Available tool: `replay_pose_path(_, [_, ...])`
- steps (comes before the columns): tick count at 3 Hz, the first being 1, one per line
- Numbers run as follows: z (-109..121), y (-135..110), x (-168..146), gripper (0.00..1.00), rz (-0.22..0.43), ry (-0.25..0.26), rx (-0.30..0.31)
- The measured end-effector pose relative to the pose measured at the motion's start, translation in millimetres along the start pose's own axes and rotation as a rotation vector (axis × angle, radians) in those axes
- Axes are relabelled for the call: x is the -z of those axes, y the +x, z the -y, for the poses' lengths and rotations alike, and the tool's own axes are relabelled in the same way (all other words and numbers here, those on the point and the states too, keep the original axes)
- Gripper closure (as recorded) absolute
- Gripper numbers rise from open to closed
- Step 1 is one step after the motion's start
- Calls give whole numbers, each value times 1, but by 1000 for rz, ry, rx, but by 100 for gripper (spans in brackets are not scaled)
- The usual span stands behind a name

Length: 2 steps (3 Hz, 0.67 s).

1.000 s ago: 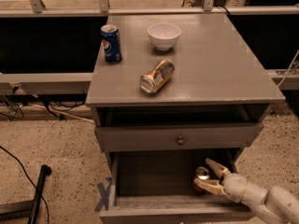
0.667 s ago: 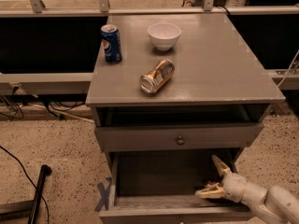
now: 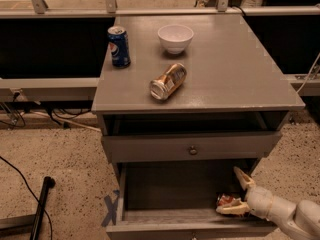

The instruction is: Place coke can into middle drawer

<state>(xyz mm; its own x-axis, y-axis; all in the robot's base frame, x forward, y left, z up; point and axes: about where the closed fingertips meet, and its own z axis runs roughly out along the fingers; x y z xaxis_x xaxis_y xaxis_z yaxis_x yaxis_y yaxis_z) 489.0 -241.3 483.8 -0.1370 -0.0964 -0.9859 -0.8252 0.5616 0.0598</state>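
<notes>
The coke can [image 3: 227, 201], red with a silver end, lies on its side in the front right corner of the open middle drawer [image 3: 170, 190]. My gripper [image 3: 226, 190] reaches into the drawer from the right and is open. One finger points up and back, and the other finger lies low along the front of the can. The can rests on the drawer floor between the spread fingers, touching or nearly touching the lower one.
On the cabinet top [image 3: 235, 69] stand a blue Pepsi can [image 3: 119, 46] and a white bowl [image 3: 175, 38], and a gold-brown can [image 3: 168, 81] lies on its side. A shut drawer front with a round knob [image 3: 192, 150] sits above the open drawer. A black pole [image 3: 41, 206] lies on the floor at left.
The gripper was shut on the coke can a second ago. Its fingers have spread wide, and the can now lies on the drawer floor.
</notes>
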Motion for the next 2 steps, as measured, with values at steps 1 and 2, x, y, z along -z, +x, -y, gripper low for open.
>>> replay_pose_path(1, [13,14,37,0,-29,13,6])
replay_pose_path(2, [23,52,62,0,-122,12,-79])
